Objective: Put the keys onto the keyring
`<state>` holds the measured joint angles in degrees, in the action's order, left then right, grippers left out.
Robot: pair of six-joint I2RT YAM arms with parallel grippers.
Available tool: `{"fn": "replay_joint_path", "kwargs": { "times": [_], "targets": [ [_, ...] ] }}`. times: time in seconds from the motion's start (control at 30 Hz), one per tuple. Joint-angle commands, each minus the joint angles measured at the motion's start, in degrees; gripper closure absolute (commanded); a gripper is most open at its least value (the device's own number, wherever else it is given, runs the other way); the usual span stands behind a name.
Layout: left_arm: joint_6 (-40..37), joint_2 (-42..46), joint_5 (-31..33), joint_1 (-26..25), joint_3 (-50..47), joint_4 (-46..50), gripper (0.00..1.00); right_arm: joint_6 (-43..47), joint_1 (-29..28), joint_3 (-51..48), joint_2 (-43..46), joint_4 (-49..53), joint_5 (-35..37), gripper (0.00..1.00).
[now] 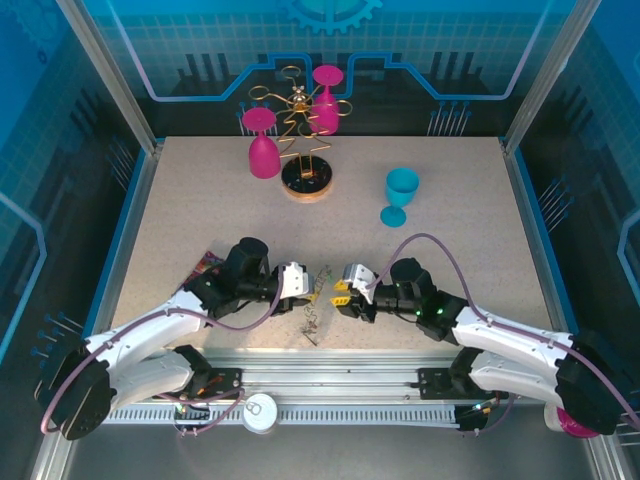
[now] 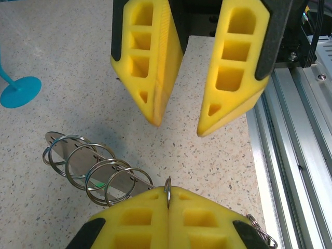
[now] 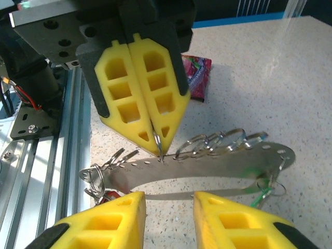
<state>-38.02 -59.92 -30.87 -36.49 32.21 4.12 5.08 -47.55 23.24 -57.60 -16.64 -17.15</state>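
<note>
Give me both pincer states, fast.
Left pincer: closed, pinching a small ring of the keyring.
Right pincer: open, holding nothing.

keyring (image 3: 207,174): near edge of tabletop (image 1: 200,200), between tools | left tool (image 3: 157,148): left, touching its ring | right tool (image 2: 179,127): right, facing | cup (image 1: 400,192): behind, right | packet (image 1: 207,266): far left
</note>
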Motion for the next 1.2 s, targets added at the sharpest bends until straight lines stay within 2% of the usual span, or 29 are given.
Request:
{"fn": "replay_joint_path", "kwargs": {
  "times": [0.0, 0.13, 0.37, 0.73, 0.93, 1.07, 1.17],
  "targets": [
    [-1.3, 1.0, -0.6, -0.1, -0.9, -2.3, 1.0, -3.3, 0.3, 0.5, 0.7, 1.9, 1.9, 0.69],
    [1.9, 0.3, -1.7, -0.1, 0.4, -0.9, 1.0, -0.5, -0.1, 1.8, -1.6, 0.7, -1.3, 0.7],
    [4.3, -0.2, -4.8, -0.2, 0.4, -1.0, 1.0, 8.4, -1.9, 1.0, -6.1, -9.5, -2.7, 0.74],
    [4.4, -0.5, -5.9, -0.2, 0.5, -1.4, 1.0, 9.8, -2.5, 2.7, -11.1, -13.8, -4.5, 0.77],
    [5.1, -0.9, -5.8, -0.1, 0.5, -1.8, 1.0, 10.1, -2.4, 3.2, -12.4, -14.9, -6.0, 0.87],
    [5.1, -1.5, -5.1, -0.2, 0.6, -1.6, 1.0, 9.5, -2.5, 3.0, -13.0, -16.1, -6.8, 0.99],
    [5.4, -1.8, -4.3, -0.1, 0.4, -1.5, 0.98, 8.9, -2.3, 2.2, -13.5, -17.5, -6.5, 1.0]
  ]
}}
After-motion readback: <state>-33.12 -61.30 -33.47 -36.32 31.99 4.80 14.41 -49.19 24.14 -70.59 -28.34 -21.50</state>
